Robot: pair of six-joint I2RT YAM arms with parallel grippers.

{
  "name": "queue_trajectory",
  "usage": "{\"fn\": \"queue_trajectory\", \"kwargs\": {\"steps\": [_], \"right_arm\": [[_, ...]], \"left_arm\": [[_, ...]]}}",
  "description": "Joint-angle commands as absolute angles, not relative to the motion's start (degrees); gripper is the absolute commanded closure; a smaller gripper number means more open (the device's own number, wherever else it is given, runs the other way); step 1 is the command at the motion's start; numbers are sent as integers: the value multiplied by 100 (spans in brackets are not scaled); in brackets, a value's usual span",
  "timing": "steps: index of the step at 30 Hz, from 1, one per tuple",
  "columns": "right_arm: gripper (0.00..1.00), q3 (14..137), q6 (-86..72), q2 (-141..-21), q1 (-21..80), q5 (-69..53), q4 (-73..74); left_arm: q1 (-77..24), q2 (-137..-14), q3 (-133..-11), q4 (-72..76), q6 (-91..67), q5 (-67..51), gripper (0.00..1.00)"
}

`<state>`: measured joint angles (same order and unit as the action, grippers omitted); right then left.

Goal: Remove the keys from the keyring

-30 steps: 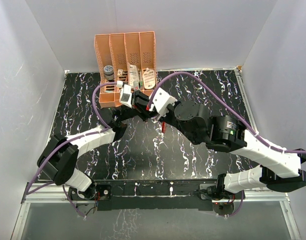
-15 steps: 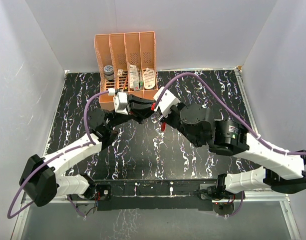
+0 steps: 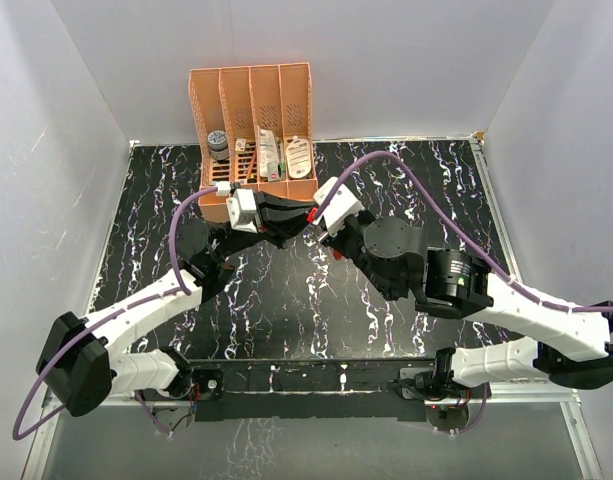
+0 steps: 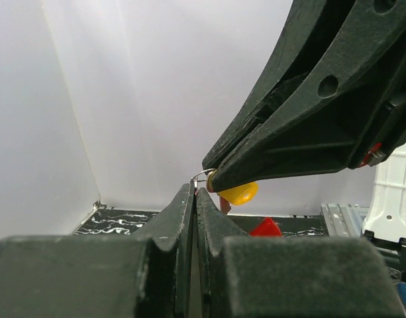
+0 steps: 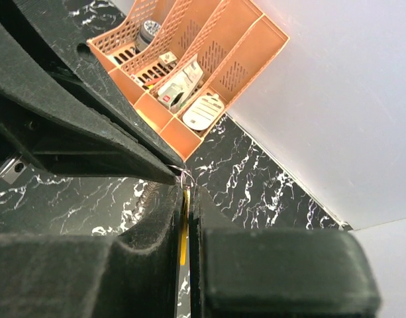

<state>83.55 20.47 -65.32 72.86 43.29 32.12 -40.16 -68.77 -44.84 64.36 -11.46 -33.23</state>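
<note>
My left gripper (image 3: 292,228) and right gripper (image 3: 310,226) meet tip to tip above the table, in front of the orange rack. In the left wrist view my left gripper (image 4: 195,191) is shut on the thin wire keyring (image 4: 203,175). The right gripper's fingers (image 4: 289,119) come in from the upper right and pinch a yellow key (image 4: 239,193). Part of the red tag (image 4: 265,228) shows below it. In the right wrist view my right gripper (image 5: 184,189) is shut on the yellow key (image 5: 183,225), with the keyring (image 5: 187,175) at its tips.
An orange rack (image 3: 251,100) with several compartments stands at the back wall, holding a white oval item (image 3: 298,155) and small packets. It also shows in the right wrist view (image 5: 209,73). White walls enclose the black marbled table (image 3: 406,170).
The left arm has swung its elbow out to the left and lower. Both grippers stayed tip to tip and barely shifted. The red tag below them moved right.
</note>
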Motion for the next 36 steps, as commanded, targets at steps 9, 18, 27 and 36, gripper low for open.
{"fn": "queue_trajectory", "kwargs": {"steps": [9, 18, 27, 36], "right_arm": [[100, 8103, 2192, -5774, 7189, 5605, 2794], [100, 8017, 2245, -5792, 7191, 5600, 2644], [100, 7986, 2267, -5808, 7189, 5485, 2565], [100, 8042, 2268, -5872, 7189, 5310, 2628]], "left_arm": [[-3902, -6271, -4434, 6862, -857, -2803, 100], [-3902, -6547, -4750, 6665, -1300, -2913, 99], [-3902, -7445, -5461, 6634, -2243, -3806, 51], [-3902, -7626, -5431, 7222, -2495, -3721, 44]]}}
